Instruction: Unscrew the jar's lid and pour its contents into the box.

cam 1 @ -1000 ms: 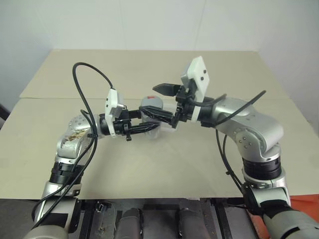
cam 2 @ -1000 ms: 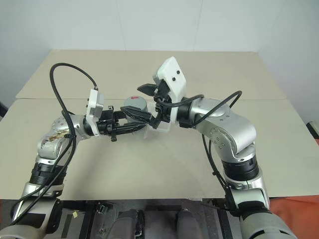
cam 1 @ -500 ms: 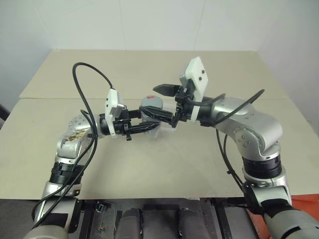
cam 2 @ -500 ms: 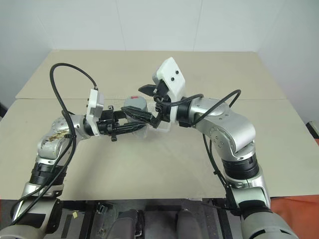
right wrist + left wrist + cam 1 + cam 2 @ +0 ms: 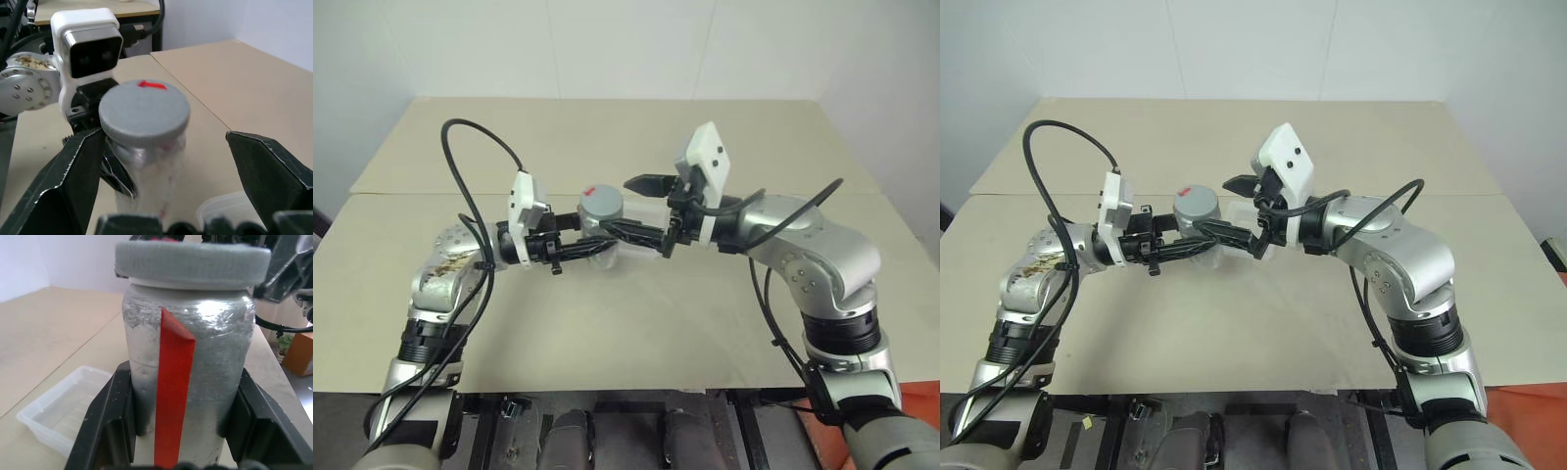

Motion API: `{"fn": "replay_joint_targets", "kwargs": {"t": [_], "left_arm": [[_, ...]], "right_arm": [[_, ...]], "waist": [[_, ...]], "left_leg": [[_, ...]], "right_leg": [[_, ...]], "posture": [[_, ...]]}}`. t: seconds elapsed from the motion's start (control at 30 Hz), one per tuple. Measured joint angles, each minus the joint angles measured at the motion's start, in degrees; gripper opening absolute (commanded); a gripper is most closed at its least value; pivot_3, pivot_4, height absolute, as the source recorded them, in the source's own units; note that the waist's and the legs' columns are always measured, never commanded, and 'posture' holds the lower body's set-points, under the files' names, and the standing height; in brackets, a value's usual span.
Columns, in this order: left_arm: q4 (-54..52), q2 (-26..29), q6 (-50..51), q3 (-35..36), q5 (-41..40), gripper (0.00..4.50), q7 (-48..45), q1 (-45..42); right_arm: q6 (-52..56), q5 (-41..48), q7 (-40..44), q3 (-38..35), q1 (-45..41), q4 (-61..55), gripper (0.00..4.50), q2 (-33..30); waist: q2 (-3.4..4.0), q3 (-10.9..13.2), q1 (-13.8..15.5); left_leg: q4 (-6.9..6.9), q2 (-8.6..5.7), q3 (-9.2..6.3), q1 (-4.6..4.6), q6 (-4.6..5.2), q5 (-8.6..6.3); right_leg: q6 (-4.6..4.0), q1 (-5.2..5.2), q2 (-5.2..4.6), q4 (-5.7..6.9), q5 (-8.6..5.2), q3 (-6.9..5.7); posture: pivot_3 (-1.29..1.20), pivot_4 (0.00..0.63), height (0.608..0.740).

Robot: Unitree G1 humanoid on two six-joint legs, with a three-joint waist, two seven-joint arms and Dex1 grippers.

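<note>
My left gripper (image 5: pixel 599 247) is shut on the jar (image 5: pixel 210 357), gripping its lower body and holding it upright above the table. The jar looks frosted, with a red stripe down its side. The grey lid (image 5: pixel 602 204) with a red mark sits on top of it. My right gripper (image 5: pixel 619 208) faces the jar from the right, open, with one finger on either side of the lid (image 5: pixel 144 112) and a gap to each. The clear box (image 5: pixel 44 428) lies on the table just beyond the jar, its corner (image 5: pixel 230 209) below the right gripper. The contents cannot be made out.
The tan table (image 5: pixel 636 333) has a seam running across it behind the arms and wide free surface on all sides. Black cables loop over both forearms. An orange object (image 5: pixel 298 352) stands off the table's right side.
The jar in my left gripper has shifted slightly to the left and my right gripper slightly to the right, so the lid stands more exposed. Both grippers keep the same state.
</note>
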Motion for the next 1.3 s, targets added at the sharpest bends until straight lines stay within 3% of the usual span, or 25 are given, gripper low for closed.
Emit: {"fn": "replay_joint_targets", "kwargs": {"t": [0.63,0.9,1.3], "left_arm": [[-1.3,1.7,0.2,0.0,-1.0,1.94,-2.6,0.3],[-0.3,1.2,0.2,-0.1,-0.8,1.94,-2.6,0.2],[0.5,-0.9,0.1,-1.3,-0.8,1.94,-2.7,-0.8]], "right_arm": [[-0.3,-0.5,0.9,-3.1,1.7,0.1,4.45,-2.1],[-2.4,1.3,9.0,-3.4,5.9,-1.7,4.45,-7.1],[-2.3,4.8,5.3,-4.7,3.0,-2.2,4.45,0.2]], "waist": [[0.00,0.0,0.0],[0.00,0.0,0.1],[0.00,0.0,0.0]], "left_leg": [[0.00,0.00,0.08,0.00,0.00,0.00],[0.01,-0.01,0.06,0.00,0.00,0.00],[0.01,0.00,-0.01,0.00,0.00,0.00]], "right_leg": [[0.00,0.00,0.00,0.00,0.00,0.00],[0.00,0.02,0.00,-0.02,0.00,0.00],[0.00,0.01,0.00,0.00,0.00,0.01]], "posture": [[0.00,0.150,0.740],[0.00,0.150,0.740],[0.00,0.150,0.740]]}}
